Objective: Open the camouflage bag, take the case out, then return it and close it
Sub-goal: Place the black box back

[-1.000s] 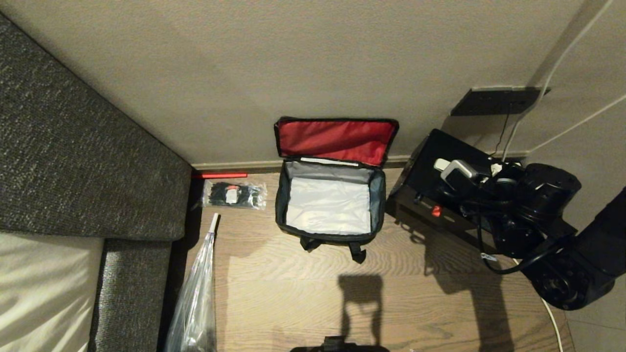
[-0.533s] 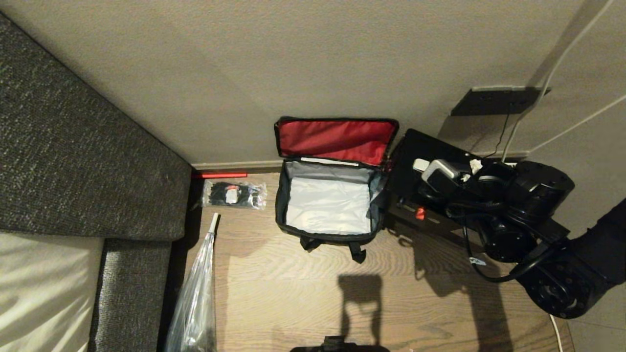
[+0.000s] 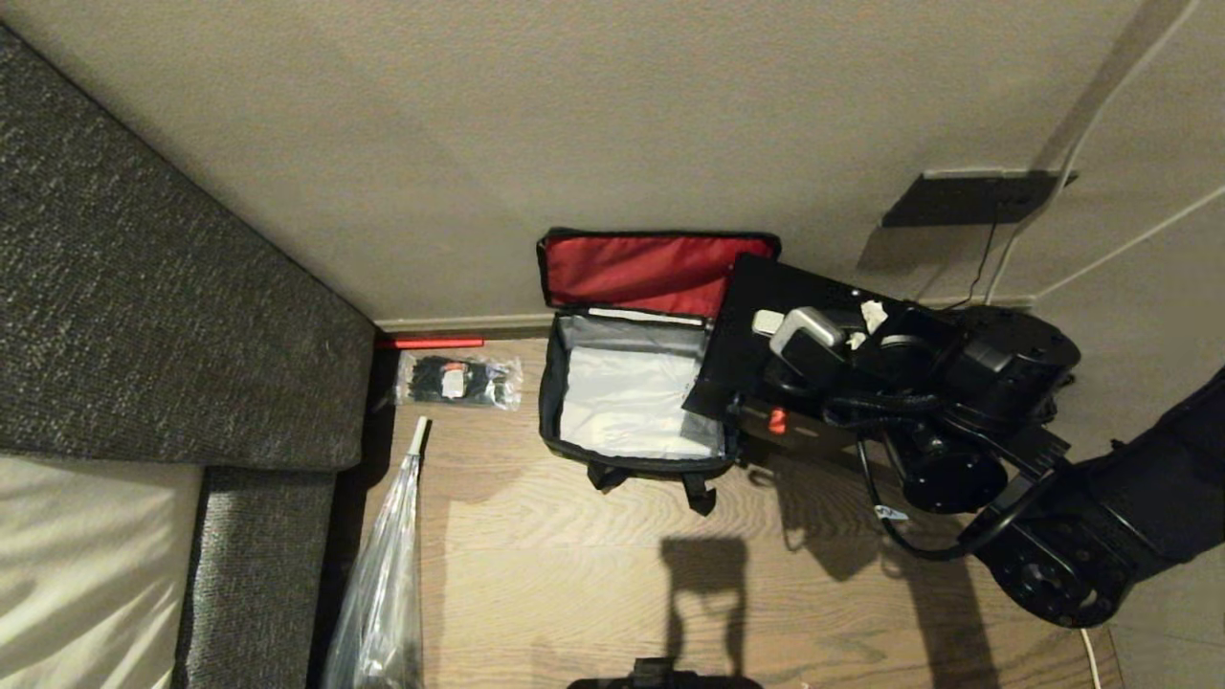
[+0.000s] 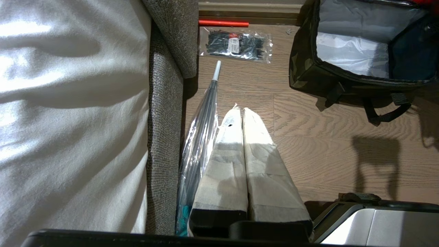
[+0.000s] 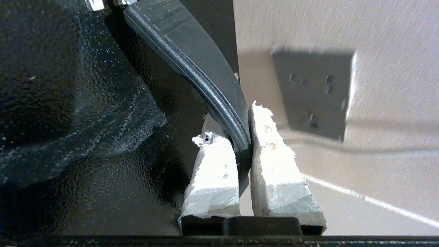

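though over the camouflage bag [image 3: 634, 402], the case [image 3: 742, 325] in right gripper [image 5: 244, 137]

Open mouth of the camouflage bag [image 3: 632, 407] free toward 9 o'clock; 3 o'clock side overhung by the case [image 3: 742, 325]. Raised red lid at 12. Bare floor [image 3: 574, 565] at 6; sofa [image 3: 144, 316], umbrella [image 3: 383, 574] crowding 8.

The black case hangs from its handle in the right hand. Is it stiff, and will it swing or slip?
The case probably stays stiff: its flat panel keeps straight edges while lifted. It may swing or tilt, since the right hand pinches only the thin curved handle. The handle looks smooth, so some slipping is possible as it nears the open bag.
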Robot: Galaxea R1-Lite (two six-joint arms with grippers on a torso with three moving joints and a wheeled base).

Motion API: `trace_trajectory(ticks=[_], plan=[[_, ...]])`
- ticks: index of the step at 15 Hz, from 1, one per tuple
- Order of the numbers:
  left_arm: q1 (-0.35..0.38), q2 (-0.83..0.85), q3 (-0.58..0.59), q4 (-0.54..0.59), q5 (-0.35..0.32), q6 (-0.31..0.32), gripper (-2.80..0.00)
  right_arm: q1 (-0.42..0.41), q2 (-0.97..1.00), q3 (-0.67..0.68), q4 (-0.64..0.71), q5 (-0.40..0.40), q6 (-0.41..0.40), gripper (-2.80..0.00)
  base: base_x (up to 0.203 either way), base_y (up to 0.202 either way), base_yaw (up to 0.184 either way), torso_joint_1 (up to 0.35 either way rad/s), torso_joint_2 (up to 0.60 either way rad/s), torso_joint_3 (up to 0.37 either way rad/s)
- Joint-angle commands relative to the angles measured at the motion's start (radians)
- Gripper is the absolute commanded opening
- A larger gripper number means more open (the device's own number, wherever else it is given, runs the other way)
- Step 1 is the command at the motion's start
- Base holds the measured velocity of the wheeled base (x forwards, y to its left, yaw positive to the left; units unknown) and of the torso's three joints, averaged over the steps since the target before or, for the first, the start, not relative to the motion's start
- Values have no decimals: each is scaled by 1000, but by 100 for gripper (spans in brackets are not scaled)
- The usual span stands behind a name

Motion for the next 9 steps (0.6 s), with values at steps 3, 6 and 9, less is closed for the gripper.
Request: trace_trajectory(ticks=[3, 6, 9], plan=[[0, -2, 3, 0, 0, 0, -280, 47, 17, -92, 58, -5, -5, -280, 0, 0, 0, 0, 0, 0], [0, -2, 3, 0, 0, 0, -280, 109, 35, -138, 91, -84, -3, -280, 0, 0, 0, 0, 0, 0], [0, -2, 3, -1, 0, 0, -280, 162, 48, -154, 113, -97, 5, -280, 0, 0, 0, 0, 0, 0]])
